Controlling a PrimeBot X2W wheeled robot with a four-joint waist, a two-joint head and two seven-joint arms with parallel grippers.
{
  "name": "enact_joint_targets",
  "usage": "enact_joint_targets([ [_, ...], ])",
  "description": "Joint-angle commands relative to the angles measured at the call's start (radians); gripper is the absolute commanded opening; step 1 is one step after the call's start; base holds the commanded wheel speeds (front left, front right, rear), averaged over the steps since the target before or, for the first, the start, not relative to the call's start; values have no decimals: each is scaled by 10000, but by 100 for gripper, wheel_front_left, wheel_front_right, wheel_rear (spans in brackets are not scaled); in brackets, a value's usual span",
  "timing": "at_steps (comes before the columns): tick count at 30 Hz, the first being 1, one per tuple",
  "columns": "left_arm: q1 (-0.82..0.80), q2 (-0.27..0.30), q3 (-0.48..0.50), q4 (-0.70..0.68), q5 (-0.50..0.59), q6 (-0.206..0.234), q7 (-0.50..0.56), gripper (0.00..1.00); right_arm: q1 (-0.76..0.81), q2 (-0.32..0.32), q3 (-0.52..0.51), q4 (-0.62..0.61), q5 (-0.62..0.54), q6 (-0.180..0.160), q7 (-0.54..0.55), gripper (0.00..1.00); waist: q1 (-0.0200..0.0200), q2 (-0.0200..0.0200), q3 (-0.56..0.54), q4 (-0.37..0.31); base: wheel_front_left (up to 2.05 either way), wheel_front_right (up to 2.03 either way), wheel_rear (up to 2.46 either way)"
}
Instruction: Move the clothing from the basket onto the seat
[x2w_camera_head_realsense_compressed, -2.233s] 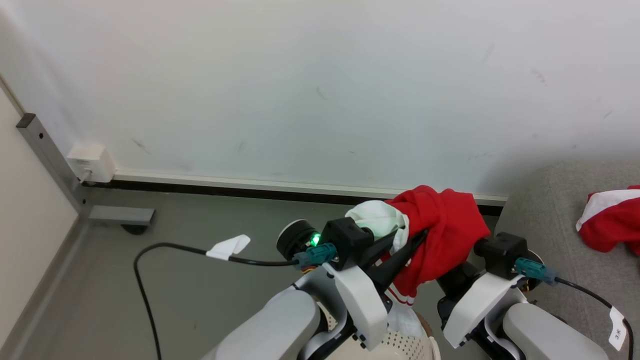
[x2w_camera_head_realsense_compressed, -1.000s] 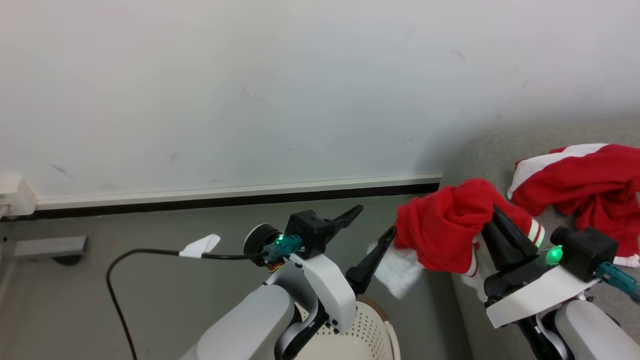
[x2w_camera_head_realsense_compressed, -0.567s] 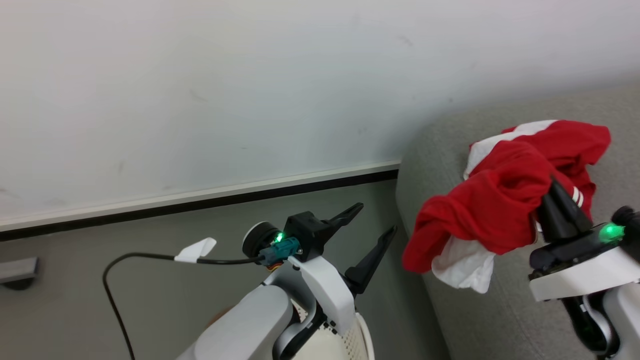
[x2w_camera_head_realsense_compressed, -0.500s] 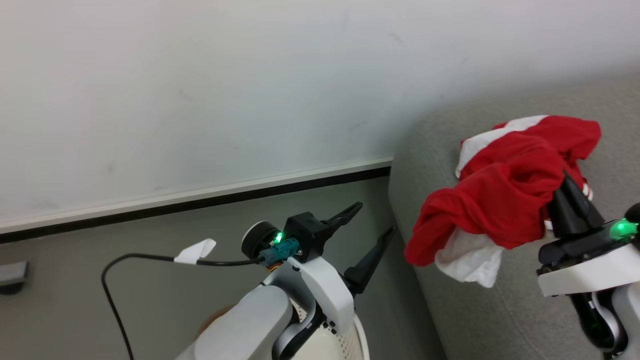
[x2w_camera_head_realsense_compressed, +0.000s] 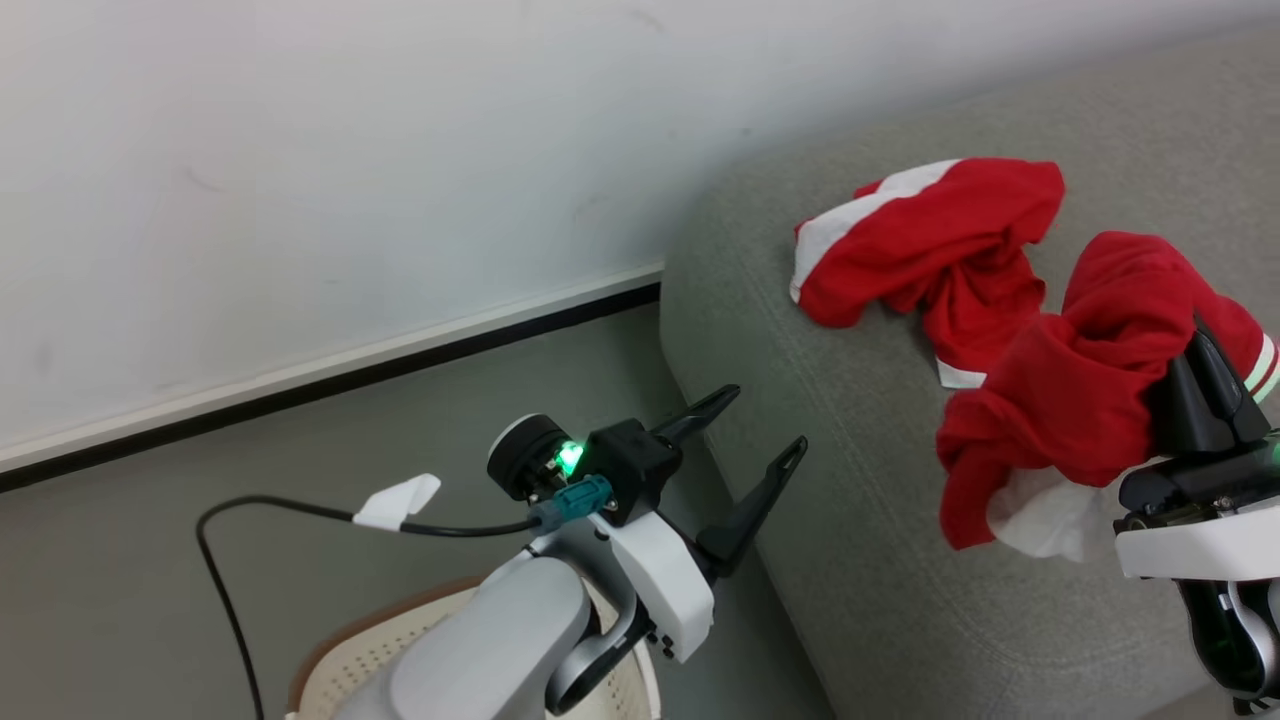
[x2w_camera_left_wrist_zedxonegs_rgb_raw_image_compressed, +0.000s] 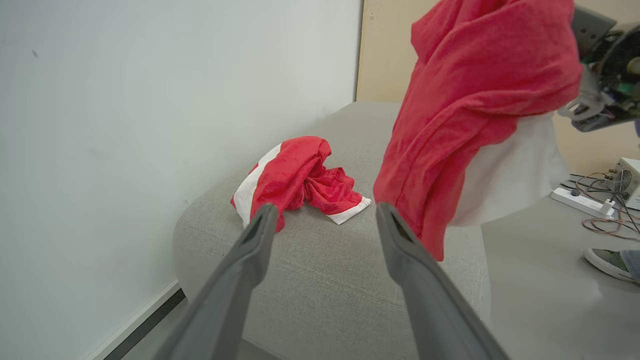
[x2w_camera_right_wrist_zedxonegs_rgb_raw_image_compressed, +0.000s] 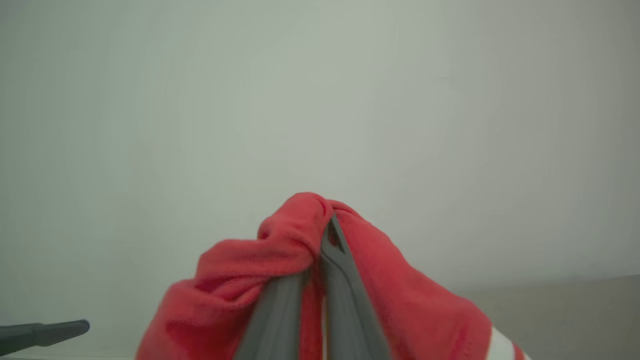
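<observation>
A wall (x2w_camera_head_realsense_compressed: 350, 150) backs the grey sofa (x2w_camera_head_realsense_compressed: 850, 520), where one red garment (x2w_camera_head_realsense_compressed: 930, 240) lies crumpled. A power strip (x2w_camera_left_wrist_zedxonegs_rgb_raw_image_compressed: 580, 200) and a shoe (x2w_camera_left_wrist_zedxonegs_rgb_raw_image_compressed: 607, 257) sit on the floor beyond. The right gripper (x2w_camera_head_realsense_compressed: 1195, 335), raised over the seat, is clenched on a second red garment (x2w_camera_head_realsense_compressed: 1070, 400), which dangles. The left gripper (x2w_camera_head_realsense_compressed: 766, 420) hovers spread and empty by the sofa's edge, forearm over the basket (x2w_camera_head_realsense_compressed: 375, 640). A second ago that bundle hung from the right gripper near the sofa's edge.

The clothing (x2w_camera_head_realsense_compressed: 1075, 400) is soft matt cloth, the seat (x2w_camera_head_realsense_compressed: 850, 480) coarse woven fabric
</observation>
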Motion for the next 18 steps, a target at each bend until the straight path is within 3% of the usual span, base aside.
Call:
enact_joint_targets([
  [1,-63,70,-30,-15,87,28,-58,100,114,24,-110,-95,-48,-23,-47,0,0,-1,229,-300,0,0,0],
  [10,-226,92,-216,-24,261,24,-125,100,194,213,-459,-430,-247,-23,-47,0,0,-1,599,-728,0,0,0],
  [18,-502,69,-327,-142,350,-44,-61,100,-294,-67,-856,-446,-301,-23,-47,0,0,-1,1196,-593,0,0,0],
])
